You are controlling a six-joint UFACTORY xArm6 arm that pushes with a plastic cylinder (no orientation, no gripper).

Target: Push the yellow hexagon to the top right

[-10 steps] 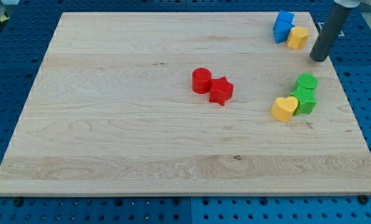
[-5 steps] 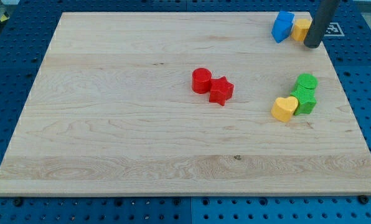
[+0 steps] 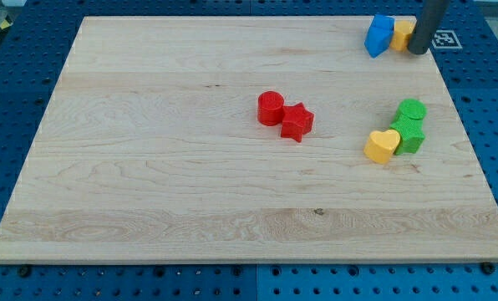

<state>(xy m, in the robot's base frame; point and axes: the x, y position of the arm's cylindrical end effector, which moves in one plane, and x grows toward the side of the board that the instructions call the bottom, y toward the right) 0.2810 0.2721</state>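
One view only, camera view. Final step in hand by the look of it: yellow hexagon [image 3: 403, 34] already sitting at the view's top right corner of the surface [image 3: 149, 167], touching the blue block [image 3: 379, 35] on its left. My tip [image 3: 418, 51] pressed against the hexagon's right side, right at the surface's right edge. No fingers on this rig, just a rod, so nothing to spread or pinch.

Next move, as a judgement: little left to do. Perhaps a slight nudge toward the view's top, kept light so as not to send the hexagon over the edge or drag the blue block along. Otherwise lift clear.

Materials and shapes: pale wooden board, visible grain, one small dark knot near bottom centre. Blocks matte, ribbed like printed plastic. Red cylinder [image 3: 271, 109] touching red star [image 3: 297, 122] mid-board. Yellow heart [image 3: 382, 145] touching a green block [image 3: 409, 134], with a second rounder green block [image 3: 412, 109] just above it, shapes not fully clear. Blue block's shape hard to make out, angular. Rod dark, smooth, straight. Blue perforated base [image 3: 483, 100] around the board.
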